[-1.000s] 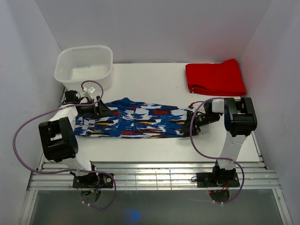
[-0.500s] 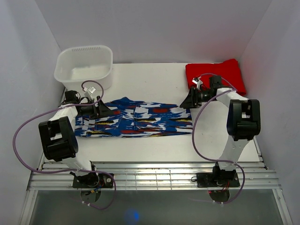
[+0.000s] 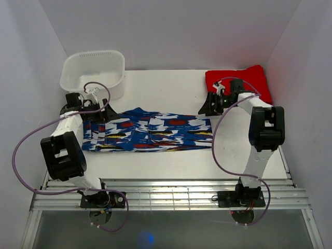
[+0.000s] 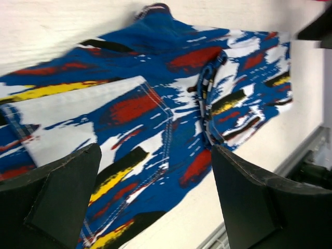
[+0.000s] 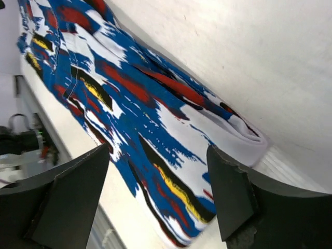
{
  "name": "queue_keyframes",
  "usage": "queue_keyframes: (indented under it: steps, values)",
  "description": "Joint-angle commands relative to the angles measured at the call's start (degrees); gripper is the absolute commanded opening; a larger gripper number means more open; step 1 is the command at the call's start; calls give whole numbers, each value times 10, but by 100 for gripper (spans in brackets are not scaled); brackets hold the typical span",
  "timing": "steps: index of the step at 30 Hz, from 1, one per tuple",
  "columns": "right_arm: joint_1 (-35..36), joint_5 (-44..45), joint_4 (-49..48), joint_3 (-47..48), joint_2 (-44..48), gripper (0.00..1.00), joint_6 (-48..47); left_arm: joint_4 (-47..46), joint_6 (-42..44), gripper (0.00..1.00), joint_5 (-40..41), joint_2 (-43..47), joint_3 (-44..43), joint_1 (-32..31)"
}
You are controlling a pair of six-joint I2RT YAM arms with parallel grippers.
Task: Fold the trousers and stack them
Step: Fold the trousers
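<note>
The printed trousers [image 3: 150,132] lie flat on the white table, folded into a long band running left to right. They also show in the left wrist view [image 4: 155,114] and the right wrist view [image 5: 150,114]. My left gripper [image 3: 100,112] hovers open and empty over the band's left end. My right gripper [image 3: 204,108] hovers open and empty just above the band's right end, near its upper corner. Neither gripper touches the cloth.
A plain red folded garment [image 3: 239,83] lies at the back right, right behind my right wrist. A white tub [image 3: 93,72] stands at the back left. The metal rails [image 3: 166,194] run along the table's front edge.
My right gripper has swung from the band's right end up and back towards the red garment. My left gripper has drawn back to the left. The trousers lie as before.
</note>
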State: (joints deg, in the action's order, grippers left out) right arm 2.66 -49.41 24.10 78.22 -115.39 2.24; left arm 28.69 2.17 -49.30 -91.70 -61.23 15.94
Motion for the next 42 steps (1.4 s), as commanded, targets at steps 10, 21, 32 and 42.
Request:
queue_keyframes:
  steps: [10, 21, 32, 42]
  values:
    - [-93, 296, 133, 34, 249, 84, -135, -6, 12, 98, -13, 74, -25, 164]
    - [-102, 179, 191, -120, 237, 90, -160, 19, 50, 98, -47, 62, -8, 237]
    - [-73, 88, 12, -261, 159, 81, -90, 126, 146, 78, -53, -43, -50, 294]
    - [-32, 68, -59, -257, 65, 65, -37, 100, 140, 75, -20, -66, -37, 295]
